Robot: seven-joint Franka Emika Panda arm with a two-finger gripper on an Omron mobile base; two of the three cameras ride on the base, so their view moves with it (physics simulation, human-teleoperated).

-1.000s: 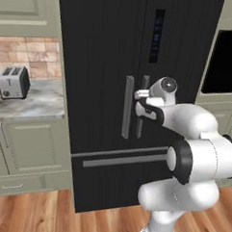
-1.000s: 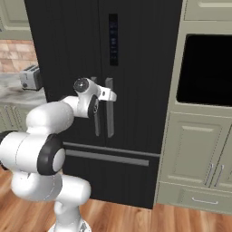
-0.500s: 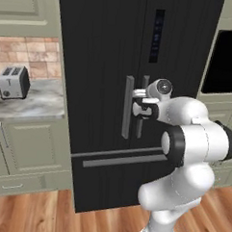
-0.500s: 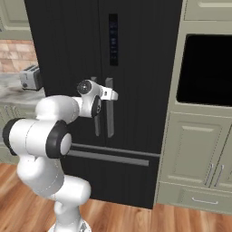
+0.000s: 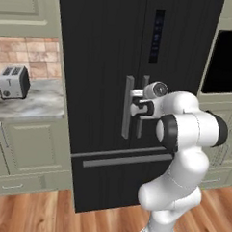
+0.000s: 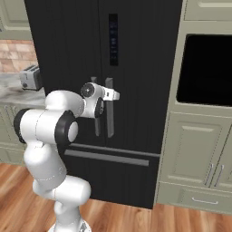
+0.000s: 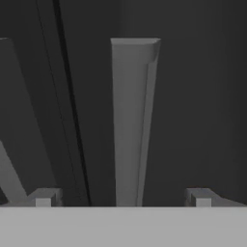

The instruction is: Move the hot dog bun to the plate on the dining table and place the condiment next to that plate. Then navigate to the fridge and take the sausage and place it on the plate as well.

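Black fridge (image 5: 119,89) doors look heavy and stiff, so the wide-open tool (image 7: 123,198) should grab the grey right handle (image 7: 129,120).

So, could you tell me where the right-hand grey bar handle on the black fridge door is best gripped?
Grip the tall grey vertical handle at mid-height, straight on from the front. It stands off the black fridge door, and the open tool already has a tip on either side of it.
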